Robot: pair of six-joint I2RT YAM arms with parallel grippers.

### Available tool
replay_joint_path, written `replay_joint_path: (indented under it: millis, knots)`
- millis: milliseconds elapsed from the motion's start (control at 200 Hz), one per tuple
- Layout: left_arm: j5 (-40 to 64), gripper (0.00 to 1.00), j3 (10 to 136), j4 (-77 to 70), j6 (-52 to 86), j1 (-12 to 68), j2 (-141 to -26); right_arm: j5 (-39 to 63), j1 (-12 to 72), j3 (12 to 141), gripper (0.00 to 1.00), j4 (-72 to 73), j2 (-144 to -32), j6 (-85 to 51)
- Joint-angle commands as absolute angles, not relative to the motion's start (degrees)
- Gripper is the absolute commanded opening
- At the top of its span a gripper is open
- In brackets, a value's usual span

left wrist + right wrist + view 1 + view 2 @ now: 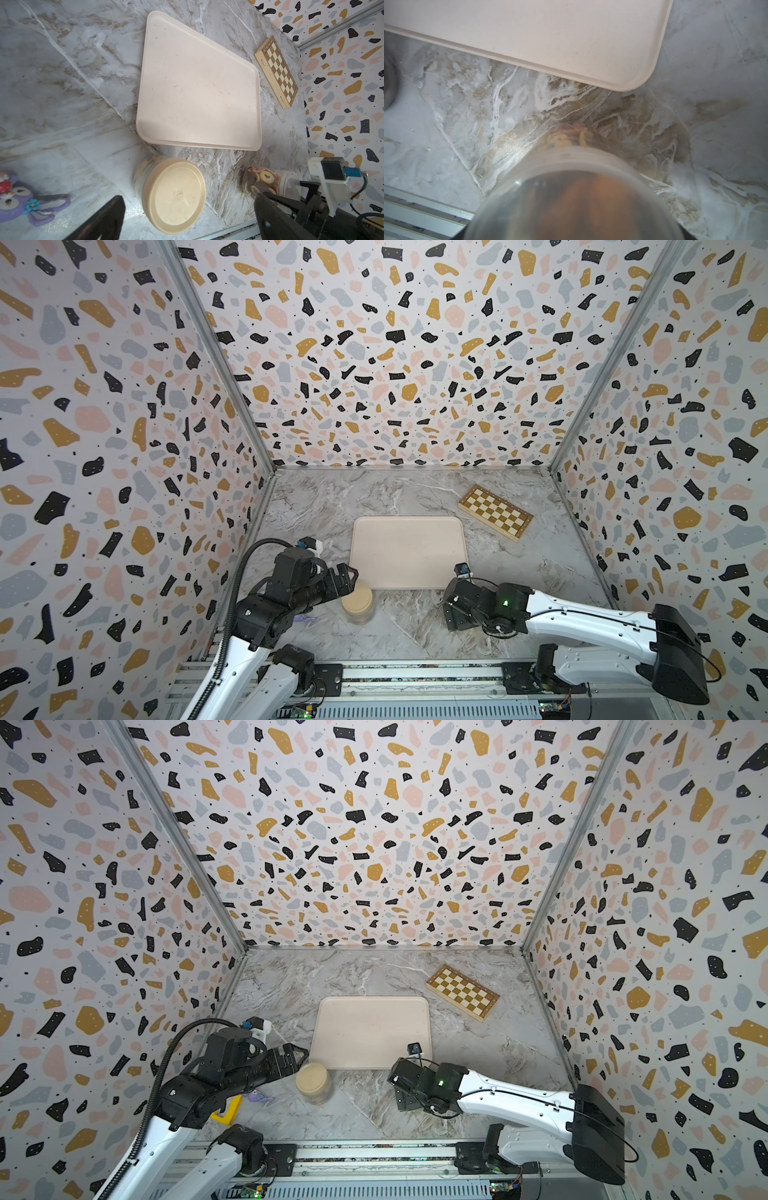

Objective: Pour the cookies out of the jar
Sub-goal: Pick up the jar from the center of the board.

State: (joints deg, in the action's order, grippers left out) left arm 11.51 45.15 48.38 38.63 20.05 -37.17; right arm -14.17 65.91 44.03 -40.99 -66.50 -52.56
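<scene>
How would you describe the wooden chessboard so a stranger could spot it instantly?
Start at the grey marble tabletop and find the large cream rectangular tray in its middle. Beyond the tray's far right corner lies the flat wooden chessboard, angled. Only it carries brown-and-cream checks.

One tray [407, 551]. One chessboard [495, 512], beyond the tray's far right corner. Two jars near the tray's front edge: one beige-lidded jar [357, 602], one clear jar [288, 182] holding cookies [266, 176] too overlapped to count. One purple plush toy [20, 199], one yellow block [230, 1112].

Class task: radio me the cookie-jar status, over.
Left tool open, empty. Right tool shut on clear jar, cookies inside. Tan lid beside bare tray.
</scene>
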Motion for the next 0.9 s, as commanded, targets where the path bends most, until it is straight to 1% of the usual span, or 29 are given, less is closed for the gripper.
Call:
replay_joint_path:
  millis: [0, 110, 280, 501, 616, 656, 751, 806, 891]
  knots:
    - [13.6, 0.96, 46.7, 46.0, 39.8, 20.3, -38.5, -15.8, 66.0, 46.7, 0.66, -42.0, -62.3, -53.6]
    - [17.0, 0.94, 48.2, 43.7, 40.9, 20.4, -40.1, -16.4, 65.9, 48.5, 0.64, -40.3, -57.6, -52.8]
    - [18.7, 0.95, 51.4, 40.5, 42.4, 20.4, -40.5, -16.3, 64.3, 53.1, 0.63, -37.8, -52.2, -50.1]
    - [26.7, 0.96, 50.8, 29.4, 49.6, 20.3, -40.7, -9.1, 57.7, 57.9, 0.62, -34.5, -52.1, -46.0]
    - [31.0, 0.96, 46.4, 16.1, 63.0, 20.3, -39.8, -4.0, 53.6, 60.4, 0.62, -32.4, -53.4, -44.2]
    - [31.1, 0.96, 44.1, 11.1, 68.5, 20.3, -39.2, -2.1, 52.3, 61.2, 0.62, -31.1, -53.7, -43.7]
    - [29.1, 0.96, 37.4, -5.9, 82.4, 20.5, -37.8, 1.7, 49.7, 62.8, 0.61, -27.4, -54.2, -43.1]
    - [27.1, 0.97, 35.4, -9.9, 86.2, 20.9, -37.2, 3.1, 49.0, 63.6, 0.61, -25.2, -54.6, -43.0]
    - [23.1, 1.00, 35.3, -10.1, 86.8, 22.4, -35.8, 4.9, 48.6, 64.3, 0.61, -21.6, -55.1, -43.1]
